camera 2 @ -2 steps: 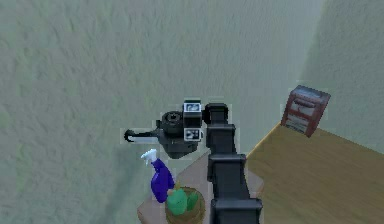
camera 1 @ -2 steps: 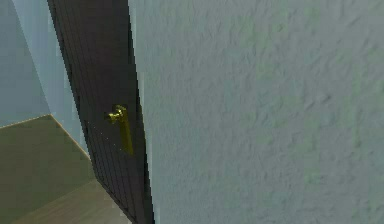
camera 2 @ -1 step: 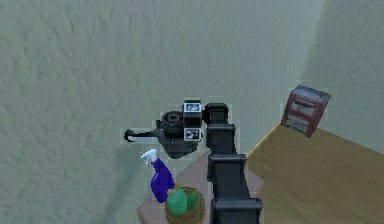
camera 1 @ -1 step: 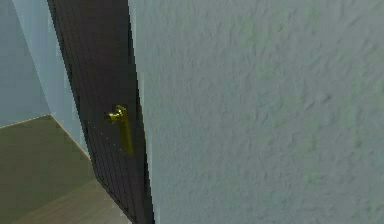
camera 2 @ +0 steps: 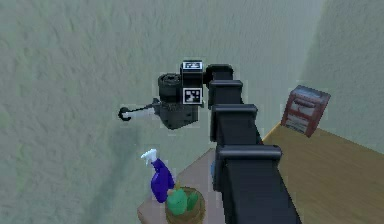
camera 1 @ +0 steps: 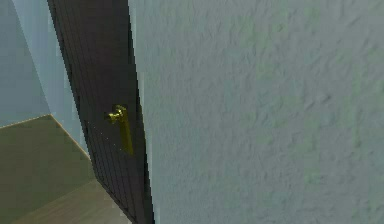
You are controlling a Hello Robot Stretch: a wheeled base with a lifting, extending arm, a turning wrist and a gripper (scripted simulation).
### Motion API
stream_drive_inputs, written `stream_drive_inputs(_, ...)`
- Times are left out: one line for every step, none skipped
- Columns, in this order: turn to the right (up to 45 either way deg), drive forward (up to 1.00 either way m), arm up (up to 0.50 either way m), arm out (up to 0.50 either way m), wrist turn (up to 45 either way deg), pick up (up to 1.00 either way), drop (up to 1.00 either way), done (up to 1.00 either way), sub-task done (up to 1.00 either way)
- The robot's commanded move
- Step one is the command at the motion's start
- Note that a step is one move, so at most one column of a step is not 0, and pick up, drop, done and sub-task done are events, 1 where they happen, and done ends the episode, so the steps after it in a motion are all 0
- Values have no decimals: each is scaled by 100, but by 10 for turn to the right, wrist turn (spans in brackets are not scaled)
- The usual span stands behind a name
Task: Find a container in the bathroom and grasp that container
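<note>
In the arm side view my arm rises from the bottom edge, and the gripper stands at its far end with thin fingers pointing toward the view's left. Only bare textured wall lies behind the fingers, so the gripper holds nothing. Below the gripper a blue-purple spray bottle stands upright on a small brown tabletop. Beside the bottle sits a round brown bowl-like container holding something green. Whether the gripper is over these or short of them cannot be told.
A dark door with a brass handle stands at the forward view's left, next to a close grey textured wall. Wood floor lies at the lower left. A reddish slatted crate stands on the floor at the arm side view's right.
</note>
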Motion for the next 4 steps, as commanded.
stream_drive_inputs(0,0,0,0,-450,0,0,0,0)
stream_drive_inputs(0,0,0,0,-450,0,0,0,0)
stream_drive_inputs(0,0,0,0,-60,0,0,0,0)
stream_drive_inputs(0,0,0,-20,0,0,0,0,0)
